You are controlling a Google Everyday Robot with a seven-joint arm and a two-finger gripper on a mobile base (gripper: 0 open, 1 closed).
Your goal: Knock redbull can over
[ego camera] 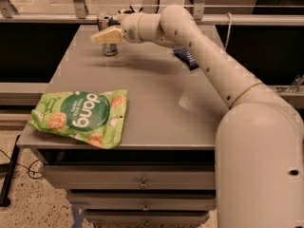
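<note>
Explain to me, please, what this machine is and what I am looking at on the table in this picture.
This is a white robot arm; the big rounded shape at lower right is part of it. One camera looks down over the grey table from the robot's side; where it is mounted is not known. At the arm's end is its pincer, the yellowish tip, reaching to the far left corner, in front of the upper part of the redbull can, which stands upright. A green snack bag lies at the near left edge. A dark-blue packet lies far right, partly behind the arm. Nothing appears to be carried.
</note>
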